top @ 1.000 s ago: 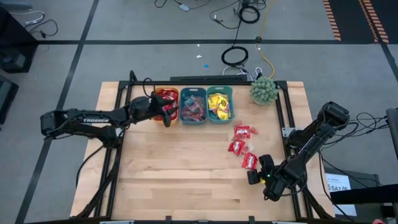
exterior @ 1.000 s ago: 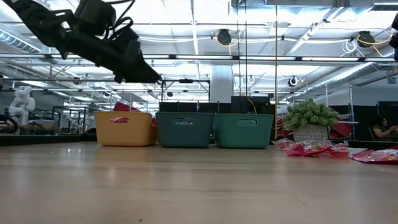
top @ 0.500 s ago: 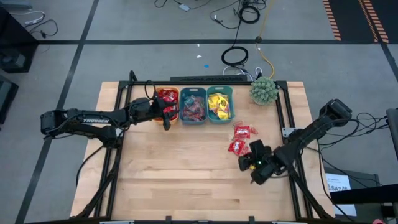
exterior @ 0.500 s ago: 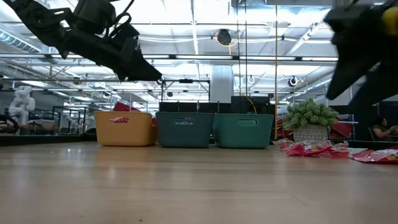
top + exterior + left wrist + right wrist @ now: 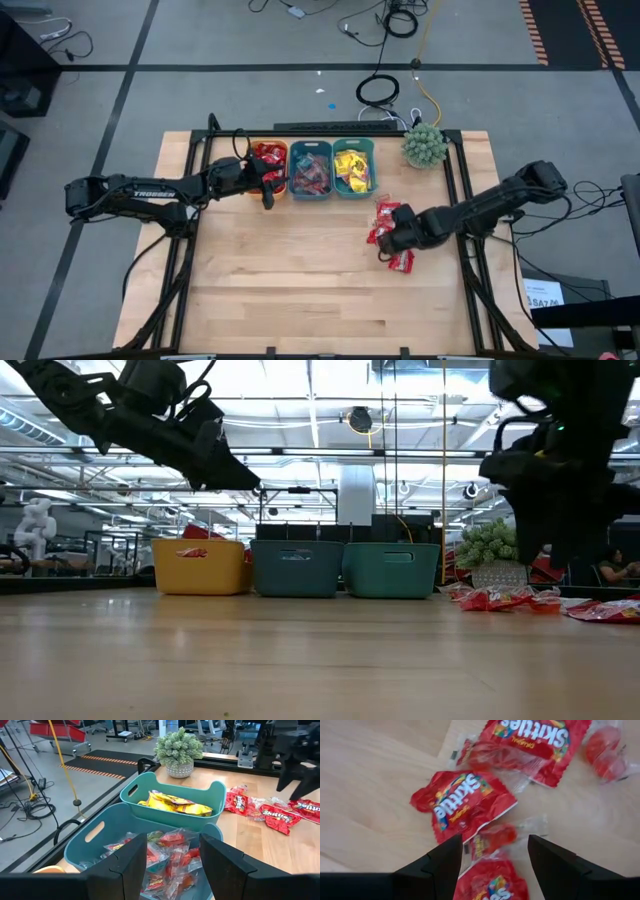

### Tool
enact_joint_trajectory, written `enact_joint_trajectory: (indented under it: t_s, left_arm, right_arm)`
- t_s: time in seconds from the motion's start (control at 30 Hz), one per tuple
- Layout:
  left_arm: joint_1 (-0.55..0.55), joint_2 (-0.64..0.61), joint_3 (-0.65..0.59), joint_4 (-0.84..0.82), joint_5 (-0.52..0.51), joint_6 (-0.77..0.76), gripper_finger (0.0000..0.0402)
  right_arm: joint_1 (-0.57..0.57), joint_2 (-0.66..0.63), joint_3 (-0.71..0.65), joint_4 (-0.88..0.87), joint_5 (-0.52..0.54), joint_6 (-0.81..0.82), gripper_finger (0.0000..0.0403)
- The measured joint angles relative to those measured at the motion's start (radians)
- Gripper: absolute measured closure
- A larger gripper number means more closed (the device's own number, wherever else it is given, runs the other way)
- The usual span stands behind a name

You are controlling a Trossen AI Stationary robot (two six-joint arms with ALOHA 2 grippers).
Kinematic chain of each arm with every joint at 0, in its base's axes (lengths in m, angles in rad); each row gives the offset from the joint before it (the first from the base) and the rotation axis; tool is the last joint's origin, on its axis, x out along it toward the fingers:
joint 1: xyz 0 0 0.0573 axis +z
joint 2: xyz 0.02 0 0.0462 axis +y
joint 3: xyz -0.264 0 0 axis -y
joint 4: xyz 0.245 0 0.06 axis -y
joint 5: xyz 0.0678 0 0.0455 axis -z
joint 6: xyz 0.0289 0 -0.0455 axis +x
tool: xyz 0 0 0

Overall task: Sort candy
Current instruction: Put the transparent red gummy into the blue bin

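Looking straight down, the wooden tabletop (image 5: pixel 300 280) carries three bins in a row at its far edge: an orange bin (image 5: pixel 266 156) with red packets, a middle teal bin (image 5: pixel 310 170) with mixed clear-wrapped sweets, and a right teal bin (image 5: pixel 353 167) with yellow packets. A green spiky plant (image 5: pixel 424 145) stands just right of them. The left hand (image 5: pixel 268 186) hangs at the near edge of the orange bin, where it meets the middle bin. The right hand (image 5: pixel 385 238) hovers over a loose cluster of red candy packets (image 5: pixel 392 212) lying on the tabletop right of centre, nearer than the bins.

From tabletop height, the three bins stand side by side, the plant (image 5: pixel 497 546) to their right, and red packets (image 5: pixel 500 599) lie flat on the wood further right. One dark arm hangs above the orange bin (image 5: pixel 200 565); the other fills the upper right.

The left wrist camera shows its two fingers (image 5: pixel 135 865) spread apart with nothing between them, above the middle bin (image 5: pixel 100 840) of clear-wrapped sweets; beyond lie the yellow packets (image 5: pixel 175 804) in the next bin, the plant (image 5: pixel 178 747), and red packets (image 5: pixel 280 815) on the wood.

The right wrist camera shows its fingers (image 5: pixel 442 865) spread, empty, just above red packets (image 5: pixel 462 802) and small clear-wrapped red pieces (image 5: pixel 492 837).
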Motion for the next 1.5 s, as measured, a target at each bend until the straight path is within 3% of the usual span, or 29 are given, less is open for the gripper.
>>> enact_joint_trajectory:
  t_s: [0.33, 0.53, 0.83, 1.03, 1.2, 1.4, 1.5]
  left_arm:
    - [0.0, 0.0, 0.0, 0.0, 0.0, -0.003, 0.0212]
    - [-0.001, 0.0, 0.0, 0.0, 0.0, -0.003, 0.0212]
    - [-0.001, 0.0, 0.0, 0.0, 0.0, 0.0, 0.0212]
    - [-0.001, 0.0, 0.0, 0.0, 0.0, 0.0, 0.0212]
    - [-0.001, 0.0, 0.0, 0.0, 0.0, 0.001, 0.0212]
    - [-0.001, 0.0, 0.0, 0.0, 0.0, 0.001, 0.0212]
    - [-0.001, 0.0, 0.0, -0.001, 0.0, 0.001, 0.0212]
  right_arm:
    - [-0.104, 0.001, -0.089, 0.06, -0.173, -0.088, 0.0206]
    - [-0.104, -0.002, -0.172, 0.208, -0.177, -0.044, 0.0233]
    - [-0.093, -0.014, -0.157, 0.155, -0.182, -0.07, 0.0391]
    - [-0.092, -0.048, 0.017, -0.201, -0.158, -0.08, 0.0395]
    - [-0.1, -0.049, 0.279, -0.441, -0.019, -0.149, 0.0401]
    - [-0.179, 0.002, 0.587, -0.334, 0.289, -0.409, 0.0402]
    - [-0.264, 0.067, 0.688, -0.191, 0.329, -0.625, 0.0403]
